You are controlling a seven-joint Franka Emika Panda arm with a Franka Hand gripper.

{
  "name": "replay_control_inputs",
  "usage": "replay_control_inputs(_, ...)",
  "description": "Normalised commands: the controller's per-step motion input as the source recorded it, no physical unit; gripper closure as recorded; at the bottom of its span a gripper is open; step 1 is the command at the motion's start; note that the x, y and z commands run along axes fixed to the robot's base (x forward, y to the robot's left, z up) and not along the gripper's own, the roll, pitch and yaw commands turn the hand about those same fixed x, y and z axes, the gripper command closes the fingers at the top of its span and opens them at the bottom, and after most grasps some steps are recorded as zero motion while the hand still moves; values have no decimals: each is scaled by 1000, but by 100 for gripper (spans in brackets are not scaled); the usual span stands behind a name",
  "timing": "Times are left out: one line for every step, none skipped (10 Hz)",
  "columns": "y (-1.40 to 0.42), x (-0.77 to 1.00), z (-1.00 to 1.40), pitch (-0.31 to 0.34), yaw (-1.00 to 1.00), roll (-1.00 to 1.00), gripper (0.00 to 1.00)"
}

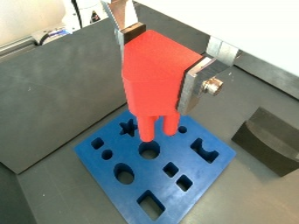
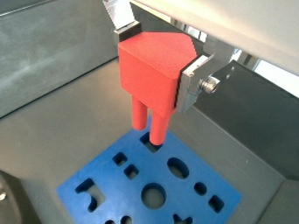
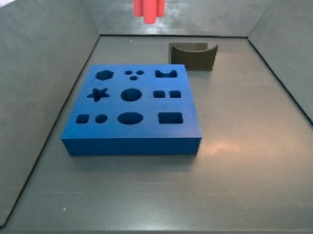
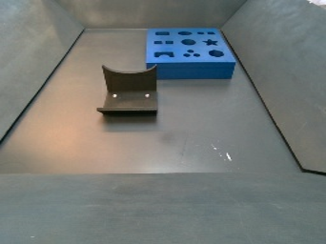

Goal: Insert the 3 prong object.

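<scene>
End effector [image 1: 163,66] clamped on the red 3 prong object [image 1: 155,74], prongs down, well above the blue socket block [image 3: 132,111] on the worktop [image 3: 244,174], probably held high to line up over the three-hole socket [image 3: 139,72] before descending.

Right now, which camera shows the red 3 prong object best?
A wrist view: the 3 prong object shows whole, held between the gripper fingers above the blue block. Both wrist views show it well. A side view catches only its prongs at the frame edge; the remaining side view misses it.
</scene>
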Motion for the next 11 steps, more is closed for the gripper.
replay_control_inputs(923, -123, -1000, -57, 63, 37, 100)
replay_control_inputs(937, -63, -1000, -36, 71, 0, 100)
replay_control_inputs(860, -23, -1000, -71, 49, 0, 100)
replay_control_inputs(754, 0, -906, -96, 26, -76, 100)
replay_control_inputs(689, -3, -889, -91, 0, -99, 100)
replay_control_inputs(663, -11, -877, -96, 0, -109, 100)
replay_control_inputs(597, -86, -854, -109, 0, -137, 100)
replay_control_inputs(157, -460, -877, -206, -100, -61, 100)
replay_control_inputs(-77, -691, -689, -209, -357, 0, 100)
replay_control_inputs(-277, -543, -311, -151, -237, 0, 100)
replay_control_inputs(-220, -289, -209, -123, -20, 0, 100)
